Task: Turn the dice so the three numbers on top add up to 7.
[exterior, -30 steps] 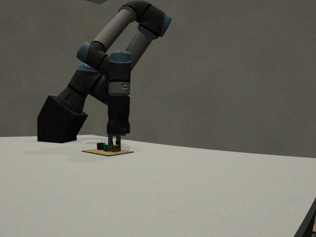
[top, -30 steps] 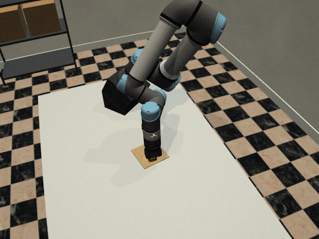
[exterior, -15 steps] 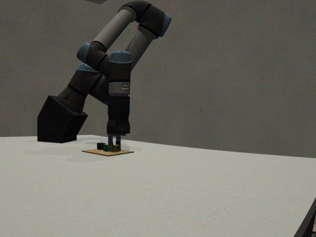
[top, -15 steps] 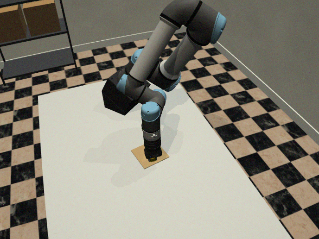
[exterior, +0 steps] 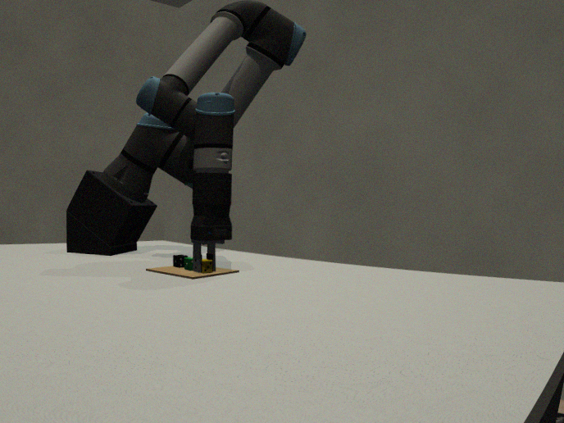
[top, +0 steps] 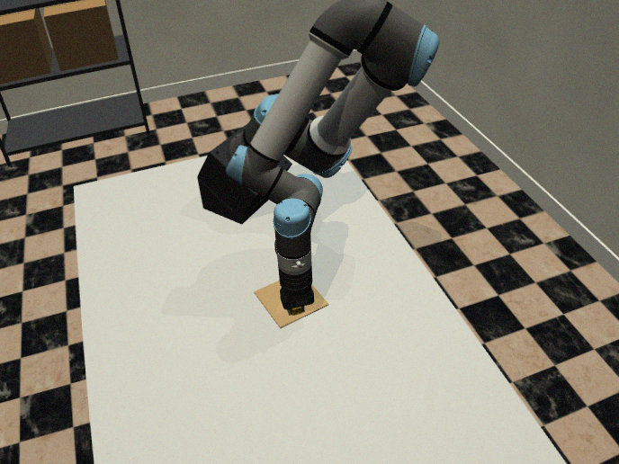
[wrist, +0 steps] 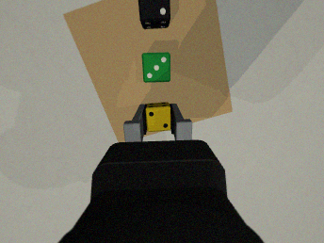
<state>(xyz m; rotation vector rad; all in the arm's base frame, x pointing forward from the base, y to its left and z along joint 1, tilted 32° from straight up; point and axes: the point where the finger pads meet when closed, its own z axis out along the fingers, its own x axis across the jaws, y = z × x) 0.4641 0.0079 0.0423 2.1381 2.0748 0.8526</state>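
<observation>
A tan mat [top: 272,302] [exterior: 164,270] [wrist: 108,56] lies flat on the white table. Three dice stand on it in a row. The black die [exterior: 179,260] [wrist: 153,13] is farthest from me in the wrist view, cut by the frame edge, with one pip visible on top. The green die [exterior: 188,263] [wrist: 156,67] shows three on top. The yellow die [top: 297,309] [exterior: 206,266] [wrist: 157,119] shows two on top, near the mat's edge. My gripper [top: 297,307] [exterior: 203,263] [wrist: 158,113] points straight down, and its fingers are against both sides of the yellow die, low at the mat.
The robot base [top: 227,187] [exterior: 106,214] stands on the table [top: 149,389] behind the mat. A metal shelf with cardboard boxes [top: 55,34] stands on the floor at the far left. The table's right edge [exterior: 544,396] shows in the exterior view.
</observation>
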